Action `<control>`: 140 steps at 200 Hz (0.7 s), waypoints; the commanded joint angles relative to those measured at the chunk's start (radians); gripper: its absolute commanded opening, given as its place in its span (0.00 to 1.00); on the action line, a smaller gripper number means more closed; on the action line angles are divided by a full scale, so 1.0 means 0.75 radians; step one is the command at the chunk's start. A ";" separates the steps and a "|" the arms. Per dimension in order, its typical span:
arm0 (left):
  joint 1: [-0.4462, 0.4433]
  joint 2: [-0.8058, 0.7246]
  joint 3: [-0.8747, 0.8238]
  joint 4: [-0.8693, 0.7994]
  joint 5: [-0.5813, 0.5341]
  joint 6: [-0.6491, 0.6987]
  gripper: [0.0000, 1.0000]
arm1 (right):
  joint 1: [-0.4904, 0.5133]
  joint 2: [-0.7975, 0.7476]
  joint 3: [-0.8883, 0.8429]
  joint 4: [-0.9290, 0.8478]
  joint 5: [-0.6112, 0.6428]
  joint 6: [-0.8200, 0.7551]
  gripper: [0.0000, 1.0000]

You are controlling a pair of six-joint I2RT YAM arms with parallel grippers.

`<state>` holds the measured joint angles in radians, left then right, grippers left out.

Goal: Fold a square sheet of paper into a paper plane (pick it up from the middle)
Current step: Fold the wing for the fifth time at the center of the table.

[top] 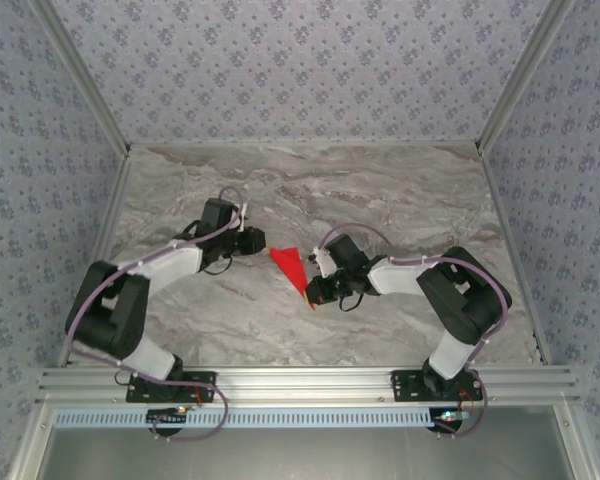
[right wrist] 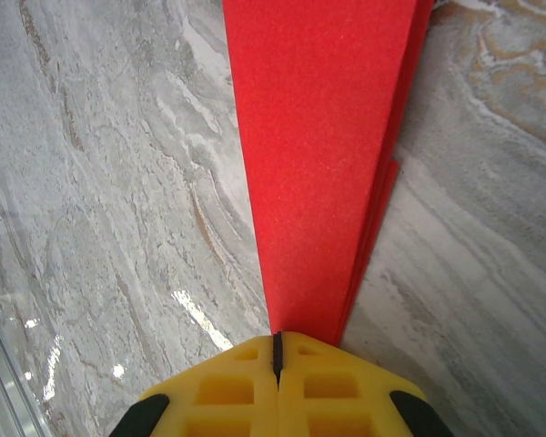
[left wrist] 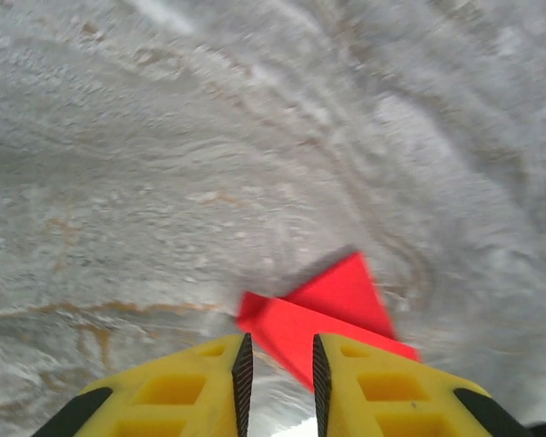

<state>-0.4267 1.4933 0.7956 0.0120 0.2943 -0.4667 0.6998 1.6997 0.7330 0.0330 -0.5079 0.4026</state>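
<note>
The red plane [top: 291, 266] sits at the centre of the table [top: 400, 200], its narrow tip toward 5 o'clock. The right arm has its elbow out at 3 o'clock and reaches back toward 9. The right gripper [top: 314, 297] is clamped on that tip, and the paper runs out from between its closed fingers [right wrist: 332, 387]. The left arm, elbow out at 9 o'clock, stretches toward 2. The left gripper [top: 261, 242] hovers at the plane's wide end, its fingers [left wrist: 191, 387] slightly apart with the paper's corner in the gap.
</note>
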 commanded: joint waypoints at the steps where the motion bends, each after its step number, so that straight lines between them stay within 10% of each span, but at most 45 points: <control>1: -0.093 -0.080 -0.071 0.035 -0.017 -0.118 0.24 | -0.001 0.047 -0.072 -0.252 0.127 -0.002 0.03; 140: -0.361 0.335 -0.113 0.419 0.118 -0.273 0.08 | 0.018 0.076 -0.058 -0.315 0.194 0.002 0.01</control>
<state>-0.6960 1.7065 0.6899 0.2863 0.3775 -0.6720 0.7059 1.6978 0.7395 0.0162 -0.4870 0.4030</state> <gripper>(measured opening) 0.081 0.051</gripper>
